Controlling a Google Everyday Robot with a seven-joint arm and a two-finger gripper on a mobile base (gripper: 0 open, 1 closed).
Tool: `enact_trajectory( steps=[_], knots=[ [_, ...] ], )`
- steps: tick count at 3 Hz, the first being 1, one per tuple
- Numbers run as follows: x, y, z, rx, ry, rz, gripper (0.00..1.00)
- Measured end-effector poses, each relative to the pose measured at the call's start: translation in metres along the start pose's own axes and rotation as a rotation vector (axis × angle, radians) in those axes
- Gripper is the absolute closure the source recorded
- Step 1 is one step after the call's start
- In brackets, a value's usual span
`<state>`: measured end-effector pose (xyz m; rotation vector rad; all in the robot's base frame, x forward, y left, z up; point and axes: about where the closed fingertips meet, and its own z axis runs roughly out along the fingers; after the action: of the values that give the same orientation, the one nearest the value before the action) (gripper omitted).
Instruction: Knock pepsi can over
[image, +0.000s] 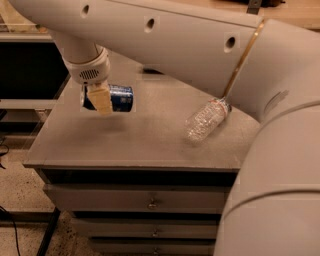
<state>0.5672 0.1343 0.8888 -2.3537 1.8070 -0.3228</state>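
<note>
- The gripper (99, 105) hangs low over the left side of the cabinet top (125, 145). It is clamped on the can.
- The pepsi can (120, 98) sits in its grip, long axis level, silver end pointing right.
- I judge the can still held above the cabinet top. Next I'd set it down, let go and lift clear without dragging the can, keeping well apart from the plastic bottle (204, 121).

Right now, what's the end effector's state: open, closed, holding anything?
End effector: closed on the pepsi can, which lies sideways in its grip, over the left part of the table.
</note>
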Motion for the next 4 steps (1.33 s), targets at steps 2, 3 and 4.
enact_trajectory(
  steps=[2, 3, 4],
  knots=[
    [0.034, -0.024, 0.016, 0.036, 0.177, 0.008, 0.82],
    [0.043, -0.024, 0.028, -0.014, 0.147, 0.008, 0.59],
    [0.046, -0.021, 0.037, -0.070, 0.075, 0.010, 0.35]
  ],
)
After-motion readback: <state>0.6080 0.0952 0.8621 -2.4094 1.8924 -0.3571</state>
